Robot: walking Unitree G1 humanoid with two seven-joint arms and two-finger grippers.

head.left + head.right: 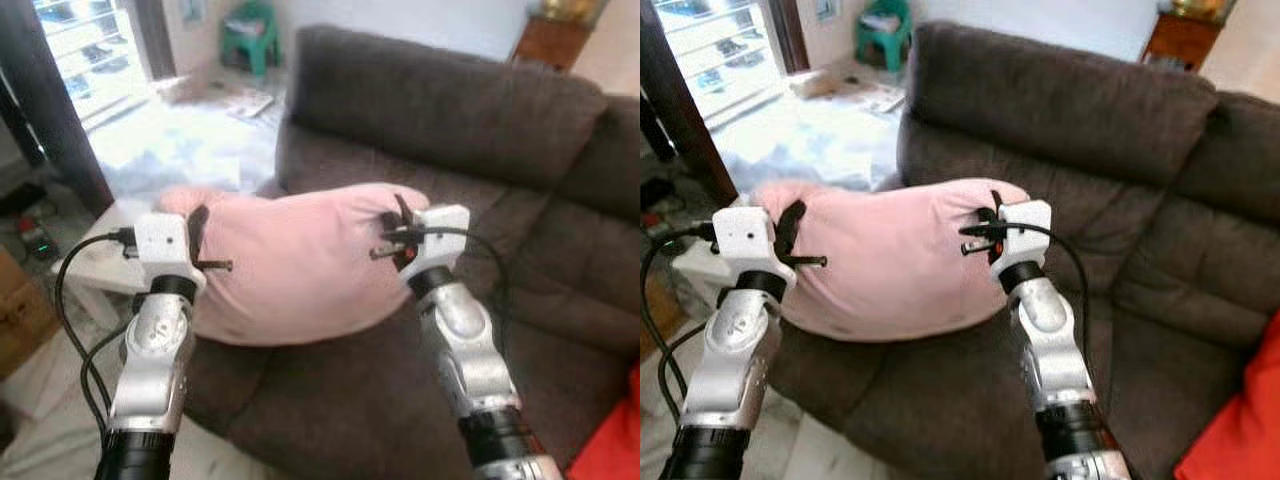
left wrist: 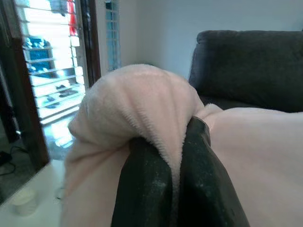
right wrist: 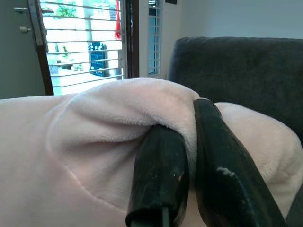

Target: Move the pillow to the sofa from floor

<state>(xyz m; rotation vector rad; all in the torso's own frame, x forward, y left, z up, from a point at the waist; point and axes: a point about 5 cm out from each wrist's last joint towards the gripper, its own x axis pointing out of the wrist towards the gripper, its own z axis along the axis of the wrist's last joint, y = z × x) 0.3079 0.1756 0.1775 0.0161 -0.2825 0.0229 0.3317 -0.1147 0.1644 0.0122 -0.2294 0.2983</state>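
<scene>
While the pink pillow (image 1: 290, 265) hangs over the dark sofa (image 1: 480, 130) seat's front edge, my left gripper (image 1: 196, 232) pinches its left end and my right gripper (image 1: 398, 232) pinches its right end, fabric clamped between fingers (image 3: 161, 175).

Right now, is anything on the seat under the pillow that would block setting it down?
Nothing visible does. The pink pillow hangs between the left gripper and right gripper, both pinching its fabric, over the dark sofa seat, which looks bare below it.

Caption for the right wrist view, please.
Right gripper pinching a fold of the pink pillow, dark sofa behind.
</scene>
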